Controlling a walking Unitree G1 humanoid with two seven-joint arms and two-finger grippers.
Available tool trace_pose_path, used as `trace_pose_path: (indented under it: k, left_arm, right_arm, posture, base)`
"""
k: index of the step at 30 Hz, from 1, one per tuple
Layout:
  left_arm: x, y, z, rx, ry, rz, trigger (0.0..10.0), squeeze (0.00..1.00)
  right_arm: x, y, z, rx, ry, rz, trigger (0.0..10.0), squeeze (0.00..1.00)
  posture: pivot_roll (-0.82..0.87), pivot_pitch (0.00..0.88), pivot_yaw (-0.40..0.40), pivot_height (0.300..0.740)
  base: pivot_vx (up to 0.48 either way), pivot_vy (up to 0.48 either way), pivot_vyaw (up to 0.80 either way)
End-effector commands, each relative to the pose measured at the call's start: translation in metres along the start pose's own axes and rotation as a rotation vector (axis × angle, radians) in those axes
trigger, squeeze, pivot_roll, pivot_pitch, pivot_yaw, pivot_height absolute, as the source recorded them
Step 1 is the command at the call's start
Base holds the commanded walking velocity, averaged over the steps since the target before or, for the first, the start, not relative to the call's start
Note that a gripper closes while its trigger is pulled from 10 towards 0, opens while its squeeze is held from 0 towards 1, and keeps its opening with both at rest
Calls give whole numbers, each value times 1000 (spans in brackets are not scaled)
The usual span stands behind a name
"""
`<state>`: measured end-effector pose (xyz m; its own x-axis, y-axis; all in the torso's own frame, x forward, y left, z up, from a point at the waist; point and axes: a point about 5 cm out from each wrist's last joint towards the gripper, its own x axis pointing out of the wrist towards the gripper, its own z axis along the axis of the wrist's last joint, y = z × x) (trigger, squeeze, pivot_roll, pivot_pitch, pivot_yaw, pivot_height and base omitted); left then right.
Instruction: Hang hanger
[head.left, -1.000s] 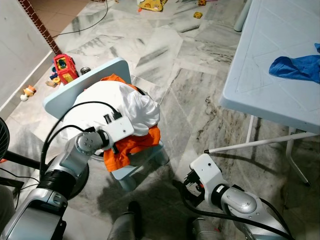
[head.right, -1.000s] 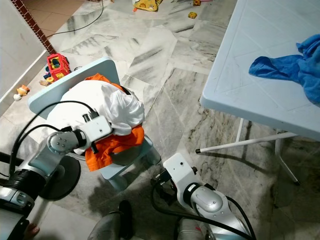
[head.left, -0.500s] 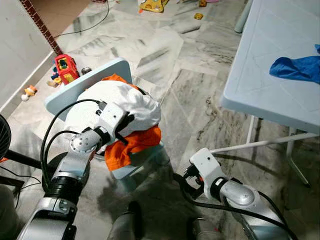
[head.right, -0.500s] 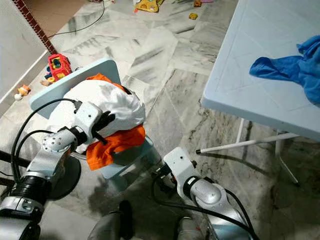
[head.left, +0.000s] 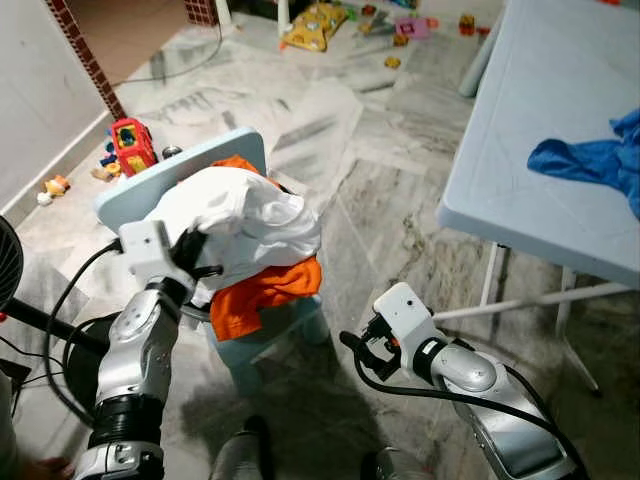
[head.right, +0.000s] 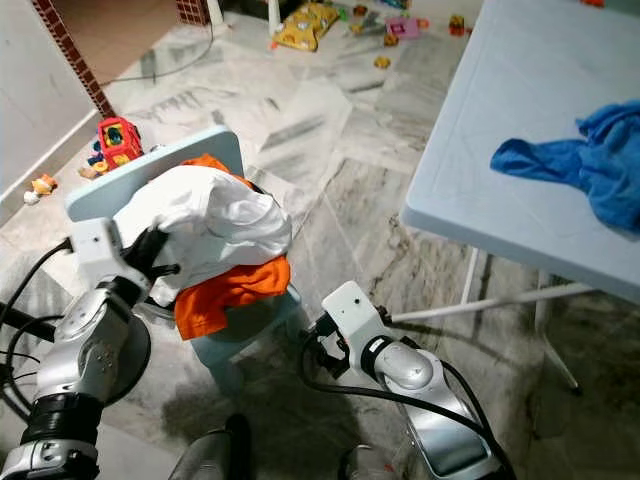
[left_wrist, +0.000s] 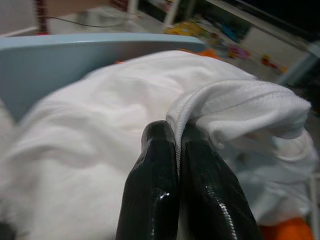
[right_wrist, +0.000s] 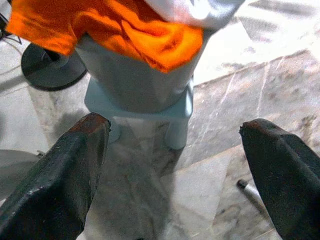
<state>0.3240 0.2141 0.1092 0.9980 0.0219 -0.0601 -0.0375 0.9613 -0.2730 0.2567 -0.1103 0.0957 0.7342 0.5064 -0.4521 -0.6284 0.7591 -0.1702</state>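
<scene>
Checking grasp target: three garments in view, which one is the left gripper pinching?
The white garment atop the chair pile: the left gripper is shut on its ribbed hem. The orange one lies beneath; the blue one sits on the table.

The white garment (head.left: 245, 215) and orange garment (head.left: 262, 290) are heaped in a grey bucket on the seat of the light-blue chair (head.left: 185, 170); whether a hanger lies beneath them cannot be told. Blue cloth (head.left: 590, 160) on the table (head.left: 520, 150) is cut by the frame edge. Most floor toys (head.left: 310, 22) are too small to identify.
</scene>
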Motion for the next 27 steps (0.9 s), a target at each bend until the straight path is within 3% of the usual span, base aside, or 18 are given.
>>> trace_pose_path:
  k: [1, 2, 3, 4, 7, 8, 13, 14, 15, 16, 22, 27]
  left_arm:
    - [-2, 2, -2, -4, 6, 41, 1843, 0]
    - [-2, 2, -2, -4, 6, 41, 1843, 0]
    - [-2, 2, -3, -13, 11, 60, 2667, 0]
    - [-1, 3, -6, -42, 21, 100, 7255, 0]
    - [-1, 3, -7, -54, 26, 115, 7255, 0]
    - [-1, 2, -10, -62, 39, 130, 10000, 0]
    - [-3, 0, -20, -20, 84, 166, 10000, 0]
    - [-4, 0, -22, -1, 97, 179, 10000, 259]
    - [-4, 0, -24, 23, 115, 183, 10000, 259]
    - [-5, 0, -28, 73, 149, 178, 10000, 1000]
    - [-8, -3, -44, 189, 275, 140, 10000, 1000]
    - [-9, -1, -40, 286, 289, 114, 10000, 1000]
  right_arm:
    - [1, -1, -1, -11, 7, 5, 10000, 0]
    - [1, -1, -1, -11, 7, 5, 10000, 0]
    - [2, -2, -1, -15, 4, 5, 10000, 0]
    - [2, -5, -1, -25, 2, 1, 10000, 0]
    - [2, -6, -1, -28, 1, -1, 10000, 0]
    - [2, -7, -1, -33, -1, -1, 10000, 0]
    - [1, -8, -1, -44, -2, 4, 10000, 0]
    - [1, -8, -1, -48, -2, 7, 10000, 0]
    - [1, -8, -1, -51, -2, 9, 10000, 0]
    - [2, -9, 0, -54, -3, 11, 10000, 0]
    - [6, -10, 3, -64, -11, 16, 10000, 0]
    - [7, -9, 3, -65, -15, 19, 10000, 0]
  posture:
    - [-121, 105, -15, 740]
    - [-121, 105, -15, 740]
    - [-122, 104, -16, 740]
    - [-132, 90, -21, 740]
    - [-132, 90, -21, 740]
    - [-141, 84, -27, 740]
    - [-146, 77, -35, 740]
    - [-146, 76, -36, 740]
    - [-149, 74, -39, 740]
    - [-146, 72, -42, 740]
    - [-141, 74, -43, 740]
    - [-140, 79, -35, 740]
  base:
    - [0, 0, 0]
    - [0, 0, 0]
    - [0, 0, 0]
    - [0, 0, 0]
    - [0, 0, 0]
    - [0, 0, 0]
    - [0, 0, 0]
    - [0, 0, 0]
    - [0, 0, 0]
    - [0, 0, 0]
    - [0, 0, 0]
    - [0, 0, 0]
